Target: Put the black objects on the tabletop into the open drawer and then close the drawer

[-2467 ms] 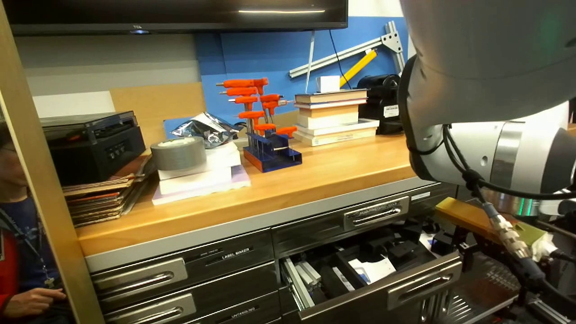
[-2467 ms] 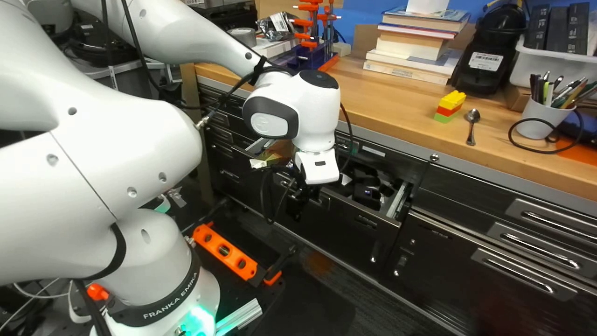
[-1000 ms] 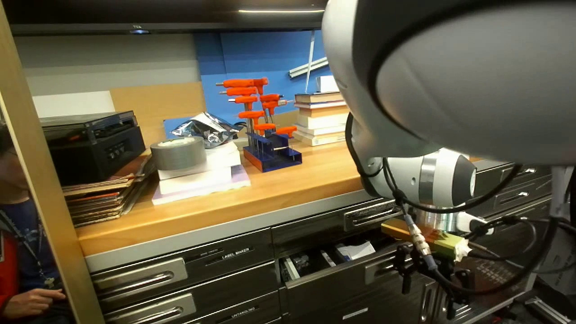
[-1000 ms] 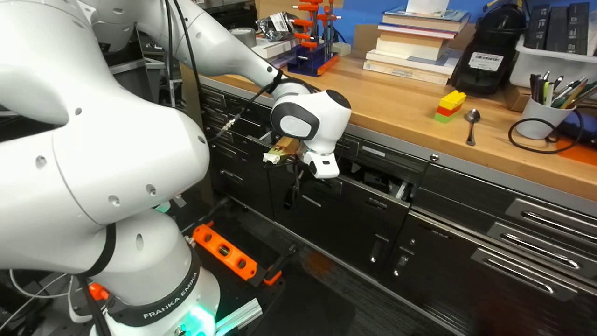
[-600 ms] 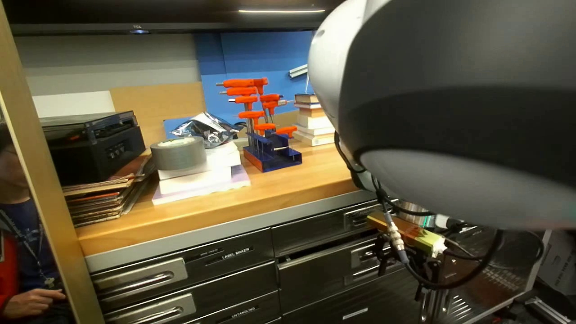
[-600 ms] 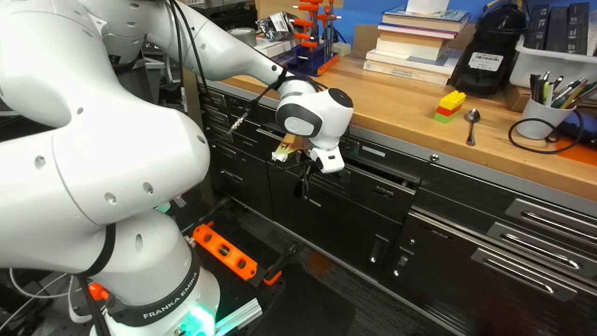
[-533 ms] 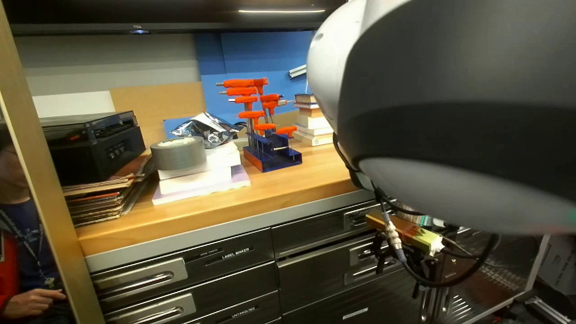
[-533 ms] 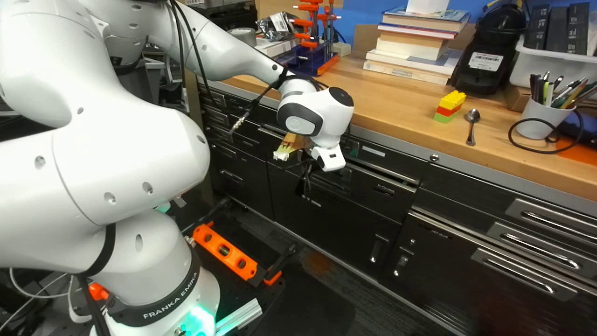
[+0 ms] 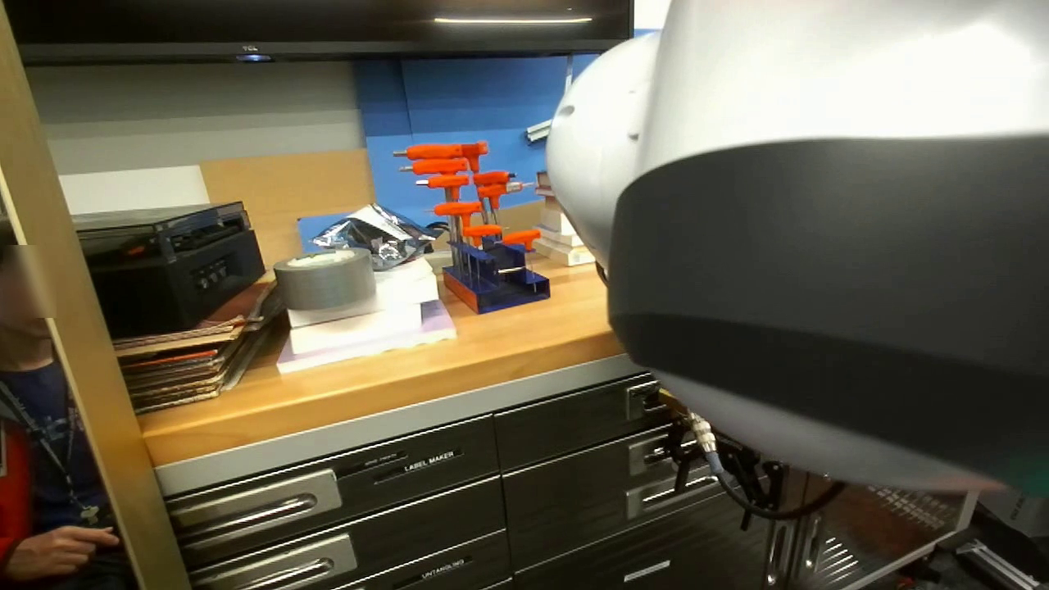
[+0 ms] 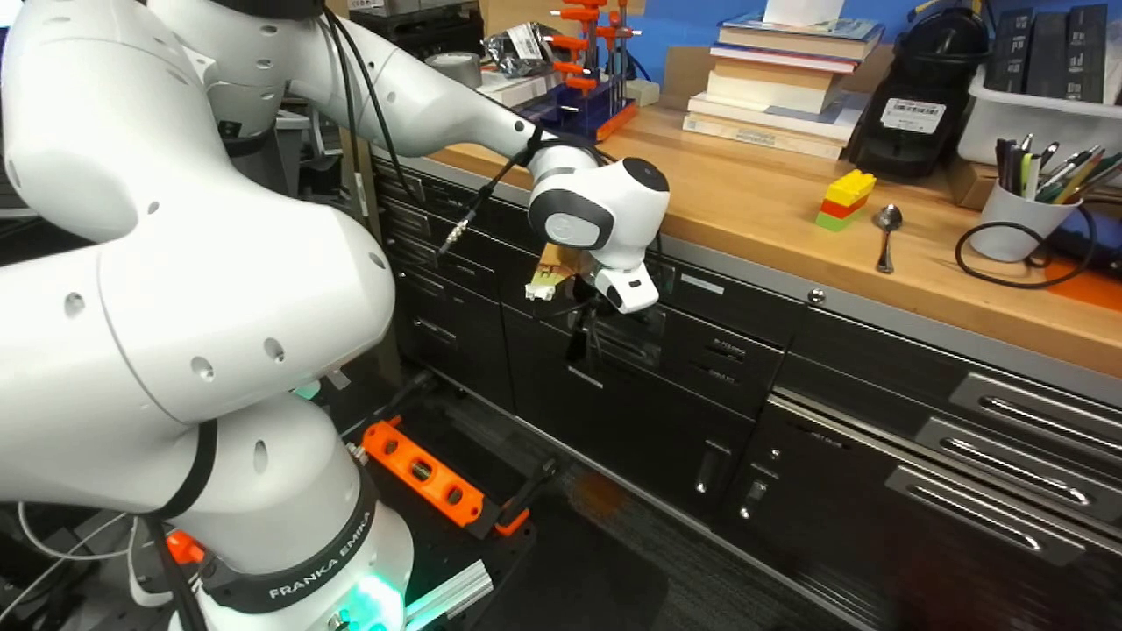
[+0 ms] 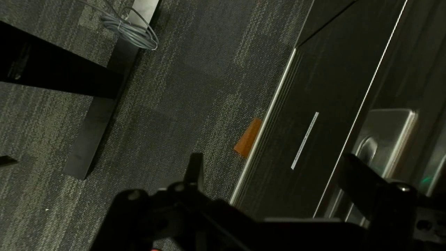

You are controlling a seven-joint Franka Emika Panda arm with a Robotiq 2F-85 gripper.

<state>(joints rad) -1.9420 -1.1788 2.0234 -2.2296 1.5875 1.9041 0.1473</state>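
The desk (image 10: 727, 193) ran above the drawer (image 9: 565, 504), and the arm (image 10: 245, 324) was stretched out before the drawer. It looked flush in both exterior views, so the final step, closing, seemed done or nearly so. Just outside the drawer the jaws stood apart, gripping nothing; whether they touched it could not be made out. The black objects were out of sight, presumably inside the drawer. The next move probably called for a confirming nudge, then a straight retreat from it.
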